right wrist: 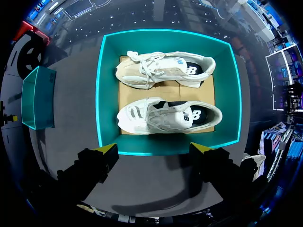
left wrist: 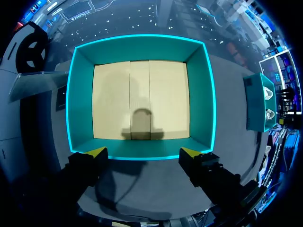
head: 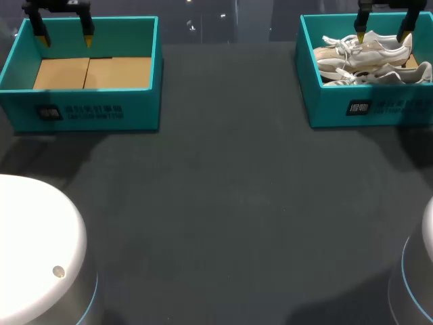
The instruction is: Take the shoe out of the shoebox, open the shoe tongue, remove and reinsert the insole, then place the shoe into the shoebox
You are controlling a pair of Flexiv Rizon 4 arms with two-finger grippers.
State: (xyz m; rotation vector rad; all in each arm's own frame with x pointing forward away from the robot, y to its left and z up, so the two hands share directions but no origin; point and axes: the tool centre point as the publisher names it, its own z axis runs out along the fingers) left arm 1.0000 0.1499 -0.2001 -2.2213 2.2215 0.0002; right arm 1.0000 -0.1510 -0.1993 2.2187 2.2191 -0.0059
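White laced shoe (right wrist: 168, 116) (cream shoe (right wrist: 161, 72) beside it) in teal shoebox (right wrist: 108, 90)

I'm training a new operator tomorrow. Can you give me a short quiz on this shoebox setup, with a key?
1. True or false: the left box holds a shoe.
2. How many shoes lie in the right box? A one, B two, C three.
3. Fill in: the right gripper hovers above the right box with its fingers ____.
Key: 1 false, it is empty. 2 B. 3 open, holding nothing.
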